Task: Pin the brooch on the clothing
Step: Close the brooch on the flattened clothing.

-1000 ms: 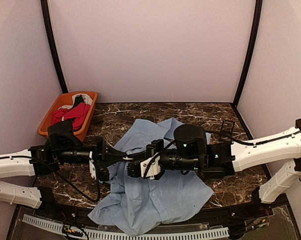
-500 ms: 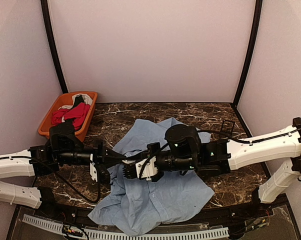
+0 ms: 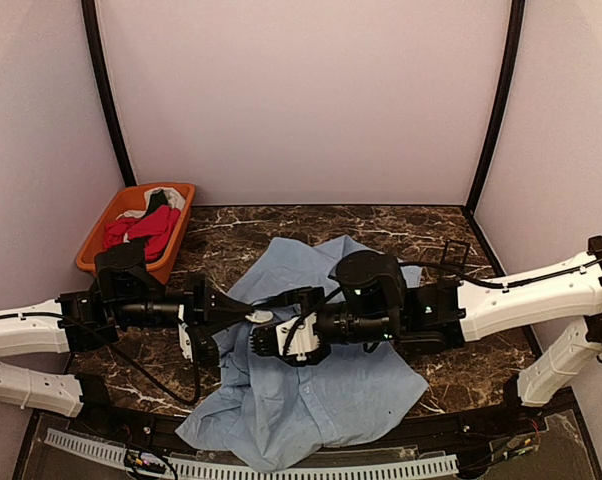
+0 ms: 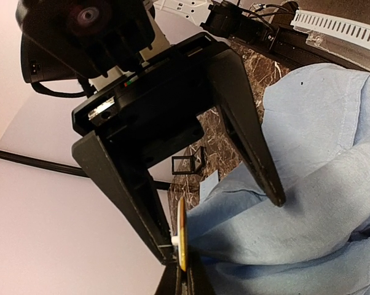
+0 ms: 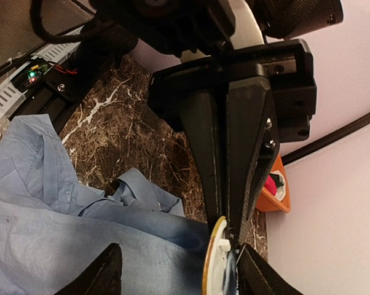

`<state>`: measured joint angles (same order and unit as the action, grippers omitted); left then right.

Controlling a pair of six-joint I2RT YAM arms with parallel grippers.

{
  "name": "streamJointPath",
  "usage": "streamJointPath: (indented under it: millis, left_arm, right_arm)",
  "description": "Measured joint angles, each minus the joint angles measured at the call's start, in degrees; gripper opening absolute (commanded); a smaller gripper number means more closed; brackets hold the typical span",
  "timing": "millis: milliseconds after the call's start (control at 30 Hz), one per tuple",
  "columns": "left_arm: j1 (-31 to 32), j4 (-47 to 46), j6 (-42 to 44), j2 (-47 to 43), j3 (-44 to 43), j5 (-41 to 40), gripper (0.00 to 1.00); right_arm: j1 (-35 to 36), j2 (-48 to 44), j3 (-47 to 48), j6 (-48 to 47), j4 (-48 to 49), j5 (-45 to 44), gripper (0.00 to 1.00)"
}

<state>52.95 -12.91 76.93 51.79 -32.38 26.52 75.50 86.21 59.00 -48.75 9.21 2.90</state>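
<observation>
The clothing, a light blue shirt (image 3: pixel 311 385), lies crumpled on the dark marble table. My left gripper (image 3: pixel 249 316) reaches in from the left and is shut on the brooch (image 3: pixel 264 316), a round disc with a gold rim and white back, together with a fold of the shirt. The left wrist view shows the brooch (image 4: pixel 181 236) edge-on at my left gripper's (image 4: pixel 184 279) tips against the blue fabric (image 4: pixel 308 203). My right gripper (image 3: pixel 270 322) faces it from the right, open, one finger on each side of the brooch (image 5: pixel 214 261). Its fingers (image 5: pixel 108 270) touch nothing.
An orange basket (image 3: pixel 93 250) with red, black and white garments stands at the back left. A small black wire frame (image 3: pixel 454 255) stands right of the shirt. A perforated white rail (image 3: pixel 281 468) runs along the near edge. Walls close in on three sides.
My right gripper has opened from shut and let go at the brooch. The left gripper stays shut on the brooch and fabric in the same place.
</observation>
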Motion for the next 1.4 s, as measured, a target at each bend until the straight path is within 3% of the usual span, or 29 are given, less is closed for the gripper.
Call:
streamJointPath:
  millis: [500, 733, 967, 1200, 1400]
  left_arm:
    - [0.0, -2.0, 0.0, 0.1, 0.0, 0.0, 0.01]
    - [0.0, -1.9, 0.1, 0.2, 0.0, 0.3, 0.01]
    - [0.0, -1.5, 0.6, 0.3, 0.0, 1.4, 0.01]
    - [0.0, -1.4, 0.9, 0.4, 0.0, 1.7, 0.01]
    - [0.0, -1.0, 1.0, 0.4, 0.0, 2.0, 0.01]
  right_arm:
    - [-1.1, -2.4, -2.8, 1.5, 2.1, 0.3, 0.60]
    - [-1.2, -2.4, -2.6, 1.2, 1.8, 1.0, 0.53]
    - [-1.3, -2.4, -0.3, 0.4, -2.2, 3.8, 0.51]
    - [-1.3, -2.4, 2.5, -0.5, -5.6, 6.3, 0.38]
    - [-1.3, -2.2, 3.1, -0.4, -6.3, 6.2, 0.39]
